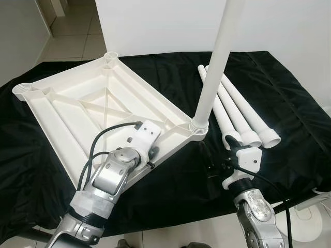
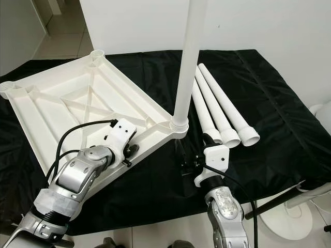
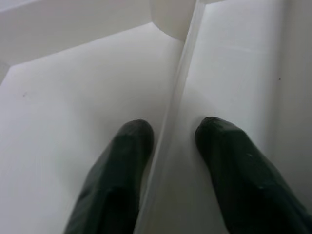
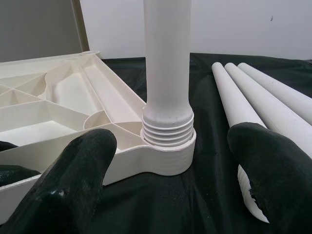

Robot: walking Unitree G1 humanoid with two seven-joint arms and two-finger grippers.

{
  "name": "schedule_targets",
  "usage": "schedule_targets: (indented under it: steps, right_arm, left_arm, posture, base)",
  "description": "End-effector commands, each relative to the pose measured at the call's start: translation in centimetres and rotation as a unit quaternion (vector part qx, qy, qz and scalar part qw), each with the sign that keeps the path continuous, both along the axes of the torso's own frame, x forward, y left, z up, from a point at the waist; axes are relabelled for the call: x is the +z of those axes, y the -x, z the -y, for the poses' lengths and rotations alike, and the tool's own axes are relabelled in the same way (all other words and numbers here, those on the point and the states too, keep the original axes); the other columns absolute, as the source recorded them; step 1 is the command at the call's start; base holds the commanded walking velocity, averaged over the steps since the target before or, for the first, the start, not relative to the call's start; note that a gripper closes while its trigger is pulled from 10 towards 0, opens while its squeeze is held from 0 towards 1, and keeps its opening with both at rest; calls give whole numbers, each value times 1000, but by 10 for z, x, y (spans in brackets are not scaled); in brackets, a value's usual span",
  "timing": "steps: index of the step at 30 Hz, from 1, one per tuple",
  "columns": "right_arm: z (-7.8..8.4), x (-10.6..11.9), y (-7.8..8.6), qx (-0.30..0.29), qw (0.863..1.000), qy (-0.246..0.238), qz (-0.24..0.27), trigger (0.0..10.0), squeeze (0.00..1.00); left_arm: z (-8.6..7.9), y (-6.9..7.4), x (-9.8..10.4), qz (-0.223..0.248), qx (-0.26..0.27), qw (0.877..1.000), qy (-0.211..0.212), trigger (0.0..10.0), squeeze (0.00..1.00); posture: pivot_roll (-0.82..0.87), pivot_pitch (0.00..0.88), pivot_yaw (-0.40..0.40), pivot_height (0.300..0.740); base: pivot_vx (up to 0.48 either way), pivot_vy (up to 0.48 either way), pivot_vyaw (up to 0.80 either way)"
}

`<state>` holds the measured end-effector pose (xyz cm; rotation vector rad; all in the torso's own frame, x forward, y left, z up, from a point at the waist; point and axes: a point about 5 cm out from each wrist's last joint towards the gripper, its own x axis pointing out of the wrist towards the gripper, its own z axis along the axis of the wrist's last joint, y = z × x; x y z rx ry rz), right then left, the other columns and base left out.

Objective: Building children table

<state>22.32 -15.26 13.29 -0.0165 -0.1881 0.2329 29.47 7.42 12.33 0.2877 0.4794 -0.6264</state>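
On your left, the white tabletop (image 1: 98, 103) lies upside down on the black-draped table (image 1: 289, 103), ribs facing up. Your left pincer (image 3: 170, 146) sits at the tabletop's near edge, its two black fingers (image 3: 122, 161) straddling a thin rib, one on each side. From the wrist view you cannot tell whether they actually pinch the rib or merely rest beside it.

At the tabletop's near right corner, one white leg (image 1: 217, 62) stands upright, its threaded end seated in the corner socket (image 4: 168, 151) with several threads exposed.

Your right pincer (image 4: 170, 180) is just in front of that socket, low over the cloth, released: its fingers are spread wide and touching neither socket nor leg.

To the right, three loose legs (image 1: 243, 111) lie side by side on the cloth, threaded ends toward you, close beside the right pincer.
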Motion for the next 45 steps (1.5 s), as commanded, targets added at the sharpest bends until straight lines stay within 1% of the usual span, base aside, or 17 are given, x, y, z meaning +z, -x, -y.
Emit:
schedule_targets:
  steps: [1,7,9,12,14,15,17,19,20,21,22,24,27,35,40,43,45]
  right_arm:
    - [0,-5,1,-1,1000,4,-4,10000,0]
    - [-1,-6,2,0,1000,4,-6,10000,0]
    - [-3,-7,3,7,1000,3,-7,10000,0]
    - [-3,-7,4,10,1000,3,-7,10000,0]
    - [-7,-6,4,34,999,-2,-9,10000,0]
    - [-7,-6,4,34,999,-2,-9,10000,0]
    - [-10,-5,5,60,998,-7,-12,10000,0]
    - [-12,-5,4,84,996,-17,-18,10000,0]
    - [-12,-5,4,84,996,-17,-18,10000,0]
    - [-13,-4,2,100,994,-21,-22,10000,0]
    - [-13,-4,2,100,994,-21,-22,10000,0]
    - [-12,-3,-5,121,992,-17,-25,10000,0]
    - [-8,-2,-15,127,992,-5,-25,10000,0]
    - [-4,-1,-33,139,990,-2,-27,10000,0]
    - [-3,-2,-53,171,984,2,-38,10000,0]
    - [-2,-2,-57,179,983,1,-41,10000,0]
    - [-2,-1,-65,209,977,0,-51,10000,0]
  left_arm:
    - [5,10,0,-16,-51,998,28,10000,0]
    - [9,16,11,5,-95,993,67,10000,0]
    - [10,20,22,43,-115,988,90,10000,0]
    - [10,21,26,57,-120,987,95,10000,0]
    - [10,27,44,123,-157,972,122,10000,0]
    - [10,27,44,123,-157,972,122,10000,0]
    - [11,35,58,168,-180,956,157,10000,0]
    - [11,42,64,166,-202,946,192,10000,0]
    - [11,42,64,166,-202,946,192,10000,0]
    - [12,47,68,165,-225,938,208,10000,0]
    - [12,47,68,165,-225,938,208,10000,0]
    - [11,53,74,176,-242,928,222,10000,0]
    - [9,52,79,203,-227,925,227,10000,0]
    - [6,50,82,228,-219,922,226,10000,0]
    - [5,46,90,243,-226,916,226,10000,0]
    - [5,46,92,248,-229,914,224,10000,0]
    - [6,46,96,257,-235,911,223,10000,0]
  posture:
    - [-143,3,47,740]
    - [-143,3,47,740]
    - [-137,6,42,740]
    - [-137,6,42,740]
    - [-131,4,37,740]
    - [-131,4,37,740]
    - [-129,3,36,740]
    - [-126,3,35,740]
    - [-126,3,35,740]
    - [-122,3,31,740]
    - [-122,3,31,740]
    - [-117,7,28,740]
    - [-113,13,24,740]
    - [-90,30,11,740]
    - [-76,19,1,740]
    - [-71,15,-1,740]
    - [-63,9,-3,740]
  base:
    - [0,0,0]
    - [0,0,0]
    - [0,0,0]
    - [0,0,0]
    - [0,0,0]
    - [0,0,0]
    - [0,0,0]
    - [0,0,0]
    - [0,0,0]
    - [0,0,0]
    - [0,0,0]
    - [0,0,0]
    - [0,0,0]
    - [0,0,0]
    - [0,0,0]
    - [0,0,0]
    - [0,0,0]
